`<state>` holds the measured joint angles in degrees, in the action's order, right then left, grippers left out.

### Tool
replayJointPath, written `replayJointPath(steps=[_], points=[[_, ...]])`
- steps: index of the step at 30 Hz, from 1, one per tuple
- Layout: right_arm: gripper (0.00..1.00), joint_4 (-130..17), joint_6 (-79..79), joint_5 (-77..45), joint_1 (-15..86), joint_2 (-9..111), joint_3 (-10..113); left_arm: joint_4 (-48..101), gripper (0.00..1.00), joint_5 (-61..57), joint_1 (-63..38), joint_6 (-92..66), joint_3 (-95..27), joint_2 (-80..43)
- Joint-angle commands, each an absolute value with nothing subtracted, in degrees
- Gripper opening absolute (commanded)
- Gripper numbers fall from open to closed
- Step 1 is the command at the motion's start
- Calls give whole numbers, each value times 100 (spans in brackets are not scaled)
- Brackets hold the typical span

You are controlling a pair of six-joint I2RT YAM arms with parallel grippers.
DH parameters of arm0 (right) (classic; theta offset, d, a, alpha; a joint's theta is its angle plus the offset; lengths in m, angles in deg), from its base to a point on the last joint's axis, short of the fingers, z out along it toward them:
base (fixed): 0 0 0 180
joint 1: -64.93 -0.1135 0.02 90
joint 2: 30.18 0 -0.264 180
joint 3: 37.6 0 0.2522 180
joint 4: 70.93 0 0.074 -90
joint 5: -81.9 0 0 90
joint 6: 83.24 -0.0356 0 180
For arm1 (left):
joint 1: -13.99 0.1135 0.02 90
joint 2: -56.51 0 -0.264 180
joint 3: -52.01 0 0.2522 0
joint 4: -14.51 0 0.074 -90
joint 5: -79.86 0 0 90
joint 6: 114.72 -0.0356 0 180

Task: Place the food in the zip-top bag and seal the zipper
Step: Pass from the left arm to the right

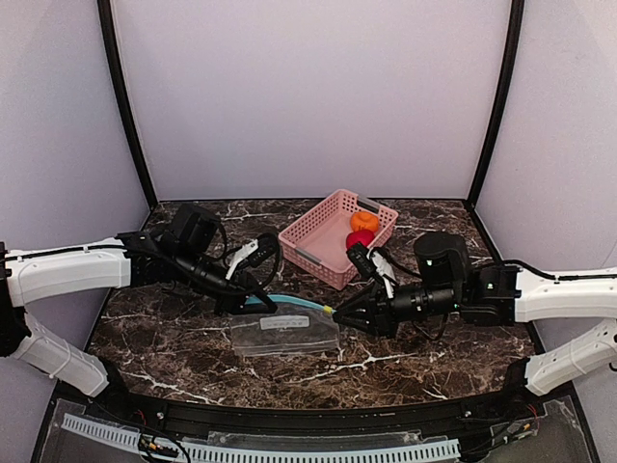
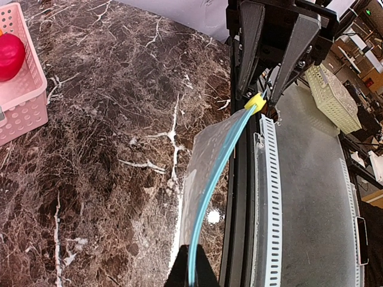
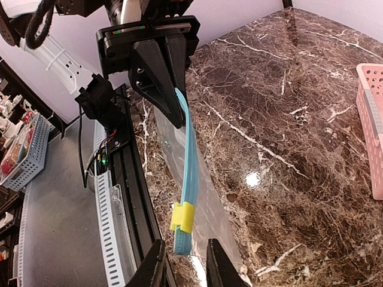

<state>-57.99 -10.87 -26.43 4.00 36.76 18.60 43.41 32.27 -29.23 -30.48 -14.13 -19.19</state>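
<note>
The clear zip-top bag hangs just above the marble table, its teal zipper held up as the top edge. My left gripper is shut on the zipper's left end; in the left wrist view its fingers pinch the strip. My right gripper is open, its jaws either side of the zipper's right end, just behind the yellow slider. The orange food and the red food lie in the pink basket, outside the bag.
The pink basket stands at the back middle of the table, behind the right gripper; its wall shows in the left wrist view and the right wrist view. A black rail runs along the table's front edge.
</note>
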Motion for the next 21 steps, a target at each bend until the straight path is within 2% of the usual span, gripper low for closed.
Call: replayJointPath(steps=[1,6,21], points=[[20,-5899,-1030,-2590,356,3769,2028,4438,1,3300,-2881,-3056,-1493,-1894],[13,-5932,-1021,-2551,344,3771,2028,4436,1,3315,-2881,-3061,-1484,-1891],[8,-5980,-1004,-2470,352,3812,2046,4447,1,3427,-2881,-3063,-1483,-1942]])
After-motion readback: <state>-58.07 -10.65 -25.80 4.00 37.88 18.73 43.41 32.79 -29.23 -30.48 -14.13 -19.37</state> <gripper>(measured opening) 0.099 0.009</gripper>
